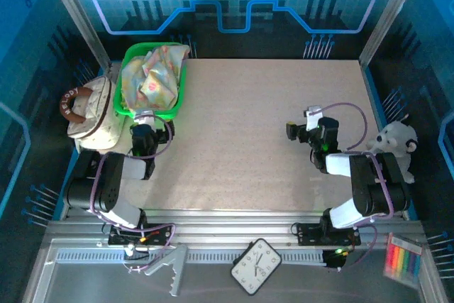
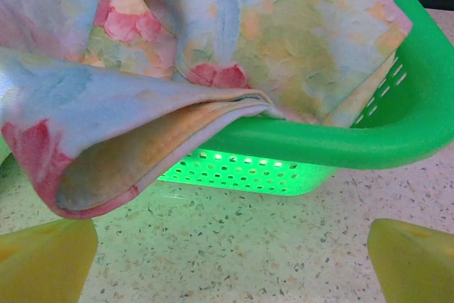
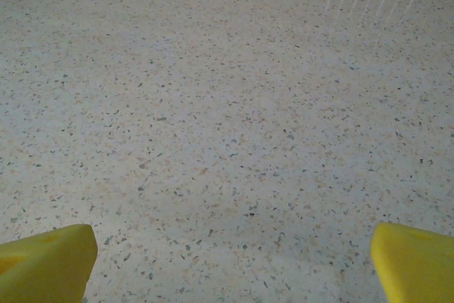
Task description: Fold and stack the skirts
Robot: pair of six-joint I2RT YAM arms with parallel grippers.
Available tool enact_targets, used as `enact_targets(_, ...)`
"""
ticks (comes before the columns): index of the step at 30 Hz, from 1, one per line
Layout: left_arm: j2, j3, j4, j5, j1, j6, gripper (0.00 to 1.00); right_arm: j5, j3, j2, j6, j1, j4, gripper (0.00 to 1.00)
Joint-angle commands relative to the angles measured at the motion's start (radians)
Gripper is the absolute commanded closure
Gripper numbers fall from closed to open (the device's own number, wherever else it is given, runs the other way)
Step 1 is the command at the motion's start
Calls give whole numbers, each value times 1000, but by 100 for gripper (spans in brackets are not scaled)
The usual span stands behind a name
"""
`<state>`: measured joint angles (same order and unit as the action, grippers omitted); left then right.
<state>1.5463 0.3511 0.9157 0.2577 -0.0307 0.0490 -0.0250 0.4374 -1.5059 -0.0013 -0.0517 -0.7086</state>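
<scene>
Plainly, the coming move turns on the left side. The skirts sit bundled in a green basket at the far left of the table, and the left gripper sits just short of the basket's near wall, with the basket at its 12 o'clock. In the overhead view the basket's long axis runs roughly 12 to 6, on a slight tilt.

From the left wrist, the left gripper has its jaws spread wide and empty, with bare table between them. One fold of the pastel flowered cloth spills over the basket's rim and hangs at about 11 o'clock from the jaw gap. Its folded edge lies roughly 9 to 3, near the fingers but not touching them.

The right gripper is likewise wide open with nothing in it. It sits over bare table with the basket well apart, between 9 and 10 o'clock, so the left arm is judged the nearer one.

How many garments make up the bundle cannot be told, as the layers hide one another. The basket's floor is covered, and the wrist view cuts off the cloth's top.
</scene>
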Motion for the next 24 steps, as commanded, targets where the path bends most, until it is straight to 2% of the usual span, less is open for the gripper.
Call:
enact_targets(1, 1, 16, 28, 9, 2, -14, 1, -8, 3, 1, -9, -1, -32, 0)
enact_targets(24, 1, 17, 26, 9, 2, -14, 1, 0, 1, 1, -6, 4, -33, 0)
